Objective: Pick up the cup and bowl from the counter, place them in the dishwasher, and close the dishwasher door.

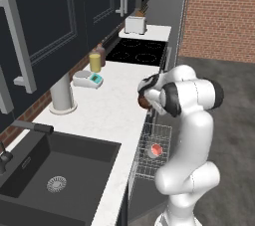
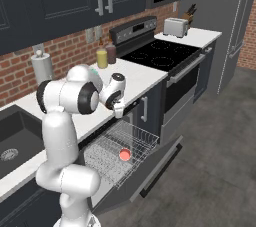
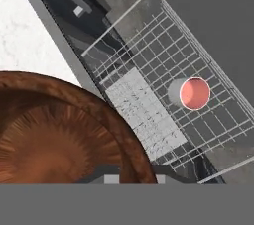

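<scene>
My gripper (image 1: 146, 98) is shut on the dark reddish-brown bowl (image 3: 54, 135), which hangs just past the front edge of the white counter (image 1: 109, 113). In the left base view the bowl (image 1: 143, 102) shows under the hand, above the dishwasher's pulled-out wire rack (image 1: 160, 133). The cup (image 3: 193, 93) stands upright in that rack, salmon-red inside facing up; it also shows as the cup (image 1: 156, 150) and the cup (image 2: 125, 155). The dishwasher door (image 2: 152, 170) hangs open below the rack (image 2: 131, 138). The bowl's rim shows between my fingertips in the hand view.
On the counter stand a yellow jar (image 1: 94, 62), a grey scale (image 1: 88, 79) and a paper towel roll (image 1: 62, 93). The dark sink (image 1: 55, 170) lies to the left, the black cooktop (image 1: 137, 51) and a toaster (image 1: 135, 24) farther along.
</scene>
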Motion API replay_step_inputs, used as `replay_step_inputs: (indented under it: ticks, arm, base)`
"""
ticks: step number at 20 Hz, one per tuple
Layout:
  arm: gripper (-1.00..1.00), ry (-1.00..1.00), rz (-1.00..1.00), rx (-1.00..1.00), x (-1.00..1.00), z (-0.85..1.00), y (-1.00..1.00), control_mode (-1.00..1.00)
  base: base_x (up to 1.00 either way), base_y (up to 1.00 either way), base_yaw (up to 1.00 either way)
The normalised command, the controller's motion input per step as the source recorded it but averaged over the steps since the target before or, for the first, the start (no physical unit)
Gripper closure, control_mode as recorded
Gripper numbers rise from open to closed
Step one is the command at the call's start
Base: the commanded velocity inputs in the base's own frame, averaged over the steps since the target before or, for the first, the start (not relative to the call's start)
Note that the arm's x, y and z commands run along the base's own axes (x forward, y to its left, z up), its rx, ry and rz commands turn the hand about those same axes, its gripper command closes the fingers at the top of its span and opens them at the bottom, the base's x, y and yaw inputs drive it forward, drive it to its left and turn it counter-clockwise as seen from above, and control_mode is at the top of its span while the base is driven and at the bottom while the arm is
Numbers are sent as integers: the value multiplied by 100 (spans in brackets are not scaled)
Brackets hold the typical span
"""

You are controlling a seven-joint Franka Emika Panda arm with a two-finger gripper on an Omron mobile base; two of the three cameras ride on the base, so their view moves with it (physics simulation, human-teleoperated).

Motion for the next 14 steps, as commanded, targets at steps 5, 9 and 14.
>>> replay_step_inputs:
  ticks: [5, 9, 14]
  arm:
    - [100, 0, 0, 1, -100, 42, -59, -100]
    - [100, 9, 4, 0, -73, 41, -67, -100]
    - [100, 18, 8, 2, -18, -3, -58, -100]
  base:
    - [0, 0, 0]
    - [0, 0, 0]
    - [0, 0, 0]
